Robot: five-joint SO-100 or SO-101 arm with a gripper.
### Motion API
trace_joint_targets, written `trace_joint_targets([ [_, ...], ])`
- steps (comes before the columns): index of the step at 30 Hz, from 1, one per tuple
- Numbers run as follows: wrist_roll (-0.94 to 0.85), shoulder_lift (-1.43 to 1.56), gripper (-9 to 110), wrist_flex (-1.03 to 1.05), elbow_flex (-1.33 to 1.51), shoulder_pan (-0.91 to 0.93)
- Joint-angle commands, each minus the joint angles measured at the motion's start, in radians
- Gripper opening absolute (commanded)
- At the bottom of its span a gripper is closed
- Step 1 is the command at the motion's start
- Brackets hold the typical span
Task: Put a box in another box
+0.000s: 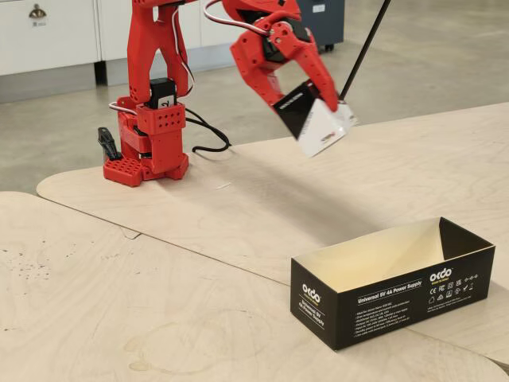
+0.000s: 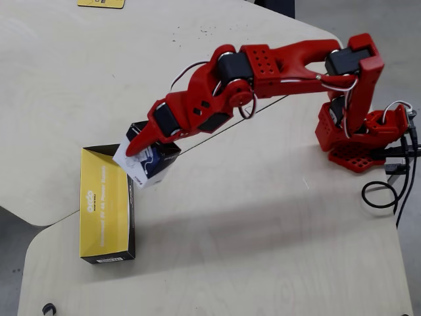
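Note:
My red gripper (image 1: 328, 111) (image 2: 135, 148) is shut on the small black-and-white box (image 1: 315, 119) (image 2: 148, 164), which hangs tilted in the air. In the overhead view it sits just right of the upper end of the long black box (image 2: 105, 203). That open box with the tan inside (image 1: 394, 278) rests on the table at the lower right of the fixed view, below and to the right of the carried carton. The small box does not touch it.
The arm's red base (image 1: 147, 143) (image 2: 358, 135) stands at the table's far edge, with black cables (image 2: 388, 191) beside it. A black tripod leg (image 1: 350, 79) stands on the table's far edge. A seam (image 2: 217, 135) runs between the plywood tabletops.

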Motion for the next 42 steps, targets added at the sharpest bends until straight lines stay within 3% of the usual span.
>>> trace_joint_targets([
  [1,0.083,-0.026,10,-0.094,-0.115,-0.021],
  [16,0.305,-0.272,10,-0.370,-0.163,-0.087],
  [27,0.152,-0.354,10,-0.525,-0.086,-0.043],
  [42,0.086,-0.324,24,-0.557,0.031,-0.011],
])
